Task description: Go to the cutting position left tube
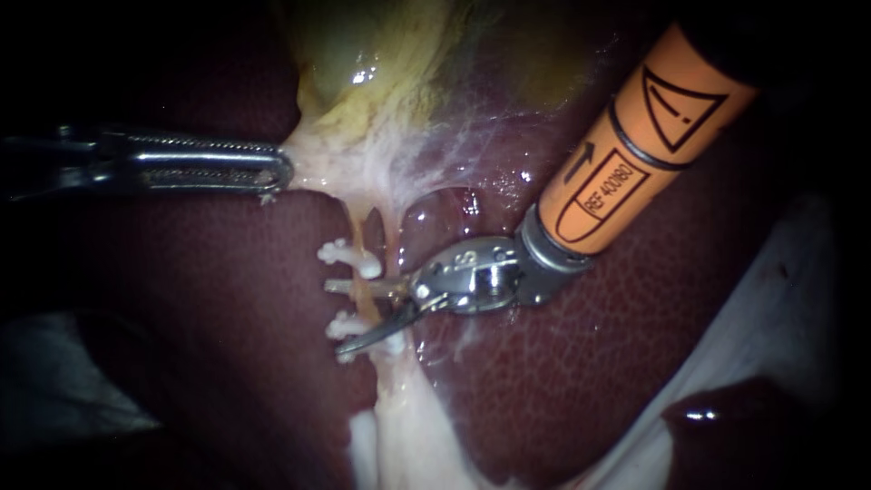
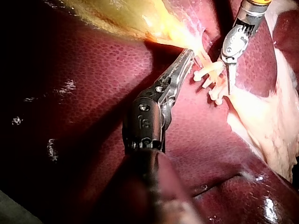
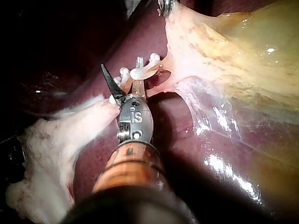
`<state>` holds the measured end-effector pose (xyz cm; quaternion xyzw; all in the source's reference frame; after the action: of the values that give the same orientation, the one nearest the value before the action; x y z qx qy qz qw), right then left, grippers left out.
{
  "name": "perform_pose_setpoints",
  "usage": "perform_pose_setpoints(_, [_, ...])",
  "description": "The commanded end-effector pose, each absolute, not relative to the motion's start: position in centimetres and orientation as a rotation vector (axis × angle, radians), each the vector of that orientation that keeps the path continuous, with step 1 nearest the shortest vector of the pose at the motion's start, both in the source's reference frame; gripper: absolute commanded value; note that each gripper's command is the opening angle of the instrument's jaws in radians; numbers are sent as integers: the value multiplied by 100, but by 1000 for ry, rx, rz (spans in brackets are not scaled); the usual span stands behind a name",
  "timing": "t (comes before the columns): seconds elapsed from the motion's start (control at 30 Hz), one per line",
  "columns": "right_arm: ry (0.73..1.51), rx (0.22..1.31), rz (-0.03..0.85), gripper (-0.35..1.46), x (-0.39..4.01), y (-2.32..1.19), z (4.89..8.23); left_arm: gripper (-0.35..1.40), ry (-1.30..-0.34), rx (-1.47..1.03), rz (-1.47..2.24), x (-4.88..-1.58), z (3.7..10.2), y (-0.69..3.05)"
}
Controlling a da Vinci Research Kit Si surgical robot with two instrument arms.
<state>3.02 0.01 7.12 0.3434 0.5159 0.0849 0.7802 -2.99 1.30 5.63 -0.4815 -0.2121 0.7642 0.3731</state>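
Blades of our right instrument (image 1: 349, 316) stand wide open and straddle the left tube (image 1: 362, 306). One blade lies across it just below the upper clip (image 1: 349, 256), the other runs by the lower clip (image 1: 345, 324). Nothing is gripped, and the gap shows in the right wrist view too. The tube itself is the pale-orange strand between the two clips, over the liver (image 1: 181, 299), running down from the gallbladder (image 1: 363, 63).

Our left instrument (image 1: 277, 171) has its jaws closed together on the pale tissue at the gallbladder's lower end, drawing it sideways. Reason, as we read it: traction holds the tube taut and off the liver so the blades can get around it. With clips on both sides, the cut belongs between them.

Judgement: cutting position looks about reached. We can't tell whether the lower blade touches the lower clip. Check that before closing.
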Motion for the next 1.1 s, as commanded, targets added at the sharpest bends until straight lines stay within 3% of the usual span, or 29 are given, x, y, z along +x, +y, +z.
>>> perform_pose_setpoints(0.03, [1116, 747, 198, 132, 305, 1, 711, -35, -543, -1233, 1957, -299, 563, 129])
perform_pose_setpoints(0.4, [1094, 797, 359, 142, 327, -2, 704, -35, -538, -1231, 1957, -302, 562, 128])
perform_pose_setpoints(0.83, [1119, 830, 377, 144, 332, -11, 667, -35, -538, -1231, 1957, -301, 562, 128])
perform_pose_setpoints(1.1, [1123, 835, 383, 144, 332, -12, 665, -35, -538, -1231, 1957, -301, 562, 128])
